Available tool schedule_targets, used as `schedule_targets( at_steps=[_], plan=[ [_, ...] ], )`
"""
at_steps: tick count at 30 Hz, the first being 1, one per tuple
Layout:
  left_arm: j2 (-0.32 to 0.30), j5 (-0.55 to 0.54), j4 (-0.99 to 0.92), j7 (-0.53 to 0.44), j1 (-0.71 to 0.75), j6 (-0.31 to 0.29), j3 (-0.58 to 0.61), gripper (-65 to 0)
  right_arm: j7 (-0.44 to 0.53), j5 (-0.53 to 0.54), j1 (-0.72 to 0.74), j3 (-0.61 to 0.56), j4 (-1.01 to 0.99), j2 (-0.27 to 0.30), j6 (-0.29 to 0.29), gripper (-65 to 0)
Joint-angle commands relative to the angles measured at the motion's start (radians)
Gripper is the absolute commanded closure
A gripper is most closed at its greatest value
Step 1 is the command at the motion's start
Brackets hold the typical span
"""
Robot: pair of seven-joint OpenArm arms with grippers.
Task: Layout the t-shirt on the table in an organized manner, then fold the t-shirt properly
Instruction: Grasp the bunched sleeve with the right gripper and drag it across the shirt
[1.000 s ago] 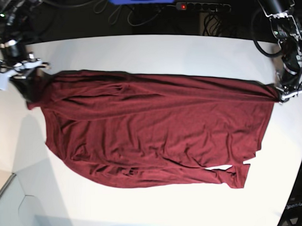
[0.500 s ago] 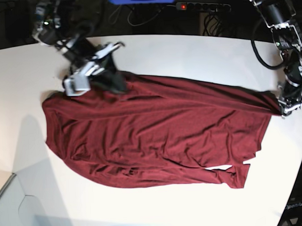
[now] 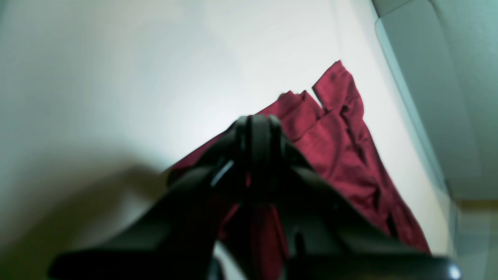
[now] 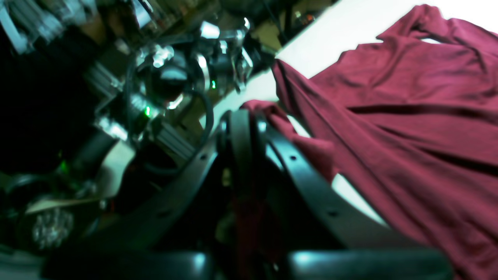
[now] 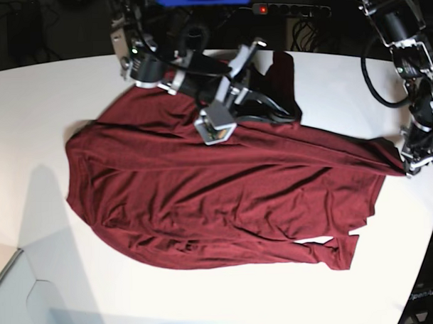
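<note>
One dark maroon t-shirt (image 5: 225,197) is spread across one white table (image 5: 50,97), its sleeve ends nearest the viewer. It is judged soft, light and limp, best pinched at corners or seams. At the right edge, the left gripper (image 5: 409,171) is clamped on a shirt corner. Farther back, the right gripper (image 5: 274,85) is closed on lifted cloth. Two grippers are counted.

From the base view we look steeply down on the whole table (image 5: 29,104) from above. Our left wrist view sits close behind its jaws, facing along the tabletop over the t-shirt (image 3: 342,147). Our right wrist view, equally close, faces across the cloth toward the other arm (image 4: 175,81). All three share the shirt.
</note>
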Motion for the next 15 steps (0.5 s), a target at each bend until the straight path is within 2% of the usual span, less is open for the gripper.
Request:
schedule_targets(
  at_steps=[1, 15],
  plan=[
    [-0.011, -0.014, 0.018, -0.01, -0.003, -0.002, -0.004, -0.1, 0.018, 0.02, 0.024, -0.01, -0.02, -0.019, 0.012, 0.0],
    [0.01, -0.014, 0.018, -0.01, 0.022, -0.002, -0.004, -0.1, 0.031, 0.021, 0.294, -0.209, -0.362, -0.019, 0.012, 0.0]
  ],
)
